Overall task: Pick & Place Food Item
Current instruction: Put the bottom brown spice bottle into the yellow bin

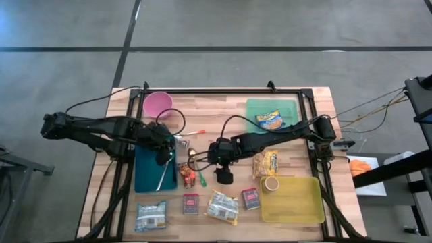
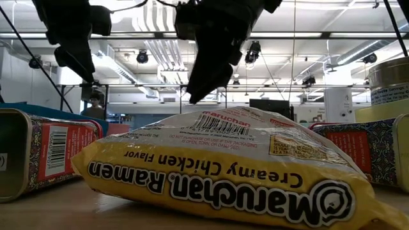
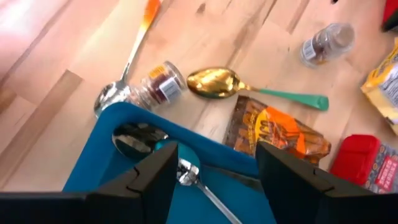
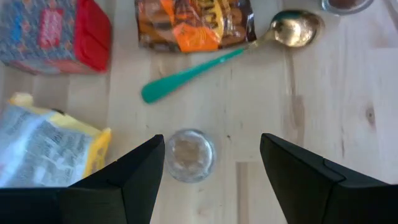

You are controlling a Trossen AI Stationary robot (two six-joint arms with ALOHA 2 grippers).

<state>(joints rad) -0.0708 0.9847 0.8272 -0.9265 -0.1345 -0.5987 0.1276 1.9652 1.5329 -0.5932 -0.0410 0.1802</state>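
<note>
Table (image 1: pixel 202 101) crowded with food packs, seen whole only in the high view: pink bowl (image 1: pixel 158 103) and green tray (image 1: pixel 270 108) with a yellow snack bag (image 1: pixel 271 120) at the far side, blue tray (image 1: pixel 147 172) left of middle, yellow tray (image 1: pixel 297 202) near right with a small tin (image 1: pixel 271 183) at its corner.

Right jaws (image 4: pixel 212 171) hang mid-table, spread wide, holding nothing. Right wrist view puts a small glass jar (image 4: pixel 189 155) standing upright directly between the two fingers, closer to one than the other, below them on the wood; contact cannot be told. Same view shows a green-handled gold spoon (image 4: pixel 205 65), an orange snack pack (image 4: pixel 193 22) and a red-lidded box (image 4: pixel 59 31) beyond the jar, a ramen pack corner (image 4: pixel 50 155) beside it.

Left jaws (image 3: pixel 217 180) sit over the blue tray's far end, also parted and empty; a metal spoon (image 3: pixel 186 174) lies in the tray between the fingers. Left wrist view shows a spice jar (image 3: pixel 158 87) lying on its side just outside the tray, beside an orange-handled spoon (image 3: pixel 127 62).

Low view is mostly blocked by a Maruchan ramen pack (image 2: pixel 223 166), tins at either side, both arms dark overhead; jar not visible there.
</note>
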